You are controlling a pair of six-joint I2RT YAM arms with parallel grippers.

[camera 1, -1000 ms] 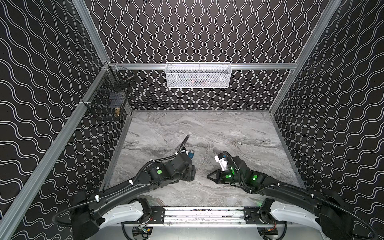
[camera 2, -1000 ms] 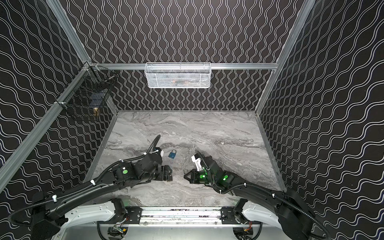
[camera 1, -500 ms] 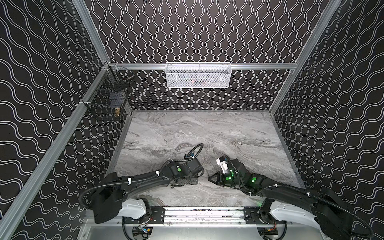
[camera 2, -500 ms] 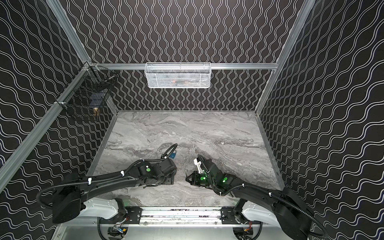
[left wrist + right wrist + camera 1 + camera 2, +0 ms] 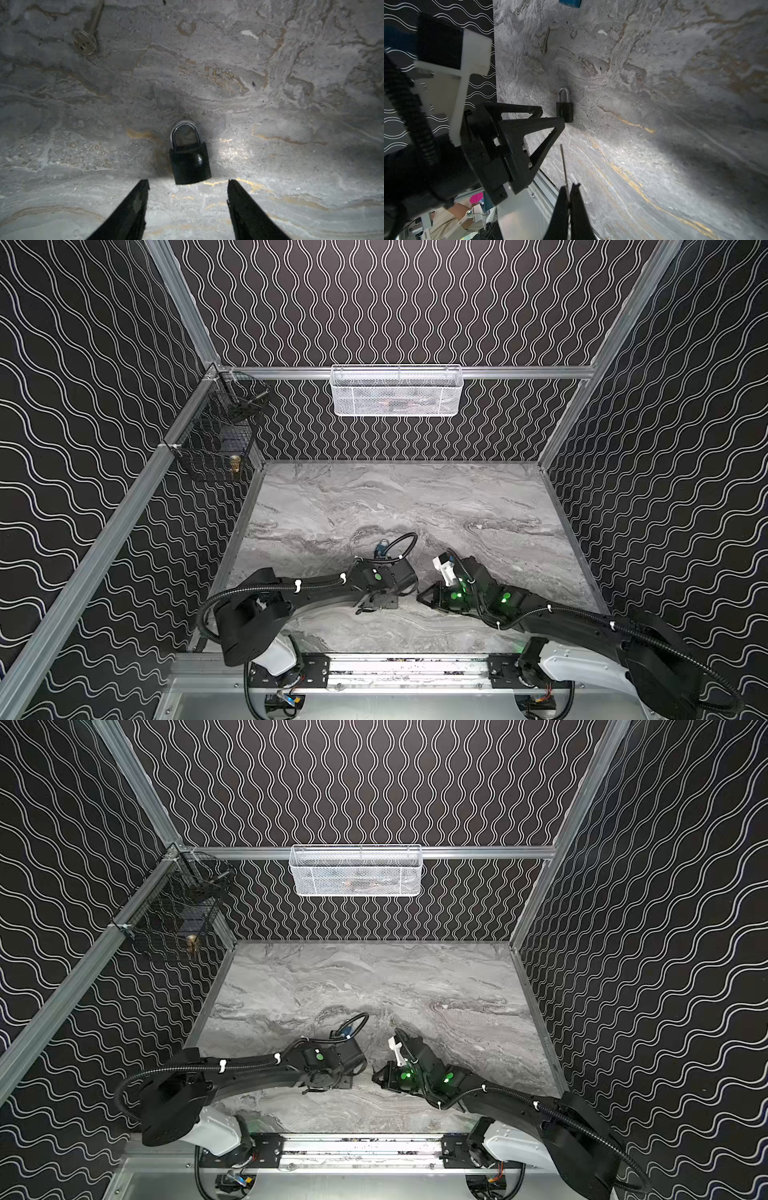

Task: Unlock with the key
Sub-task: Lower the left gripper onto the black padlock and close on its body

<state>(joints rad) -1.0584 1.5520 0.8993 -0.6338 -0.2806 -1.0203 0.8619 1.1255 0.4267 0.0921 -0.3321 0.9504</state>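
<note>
Facing black padlock (image 5: 190,160), spread left fingers (image 5: 128,212)

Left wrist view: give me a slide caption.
Black padlock flat on marble tabletop, just ahead of open jaws; loose key farther off.

The left arm (image 5: 316,587) and right arm (image 5: 540,610) reach low over the marble table (image 5: 415,497), blue padlock (image 5: 379,549) just beyond.
</note>
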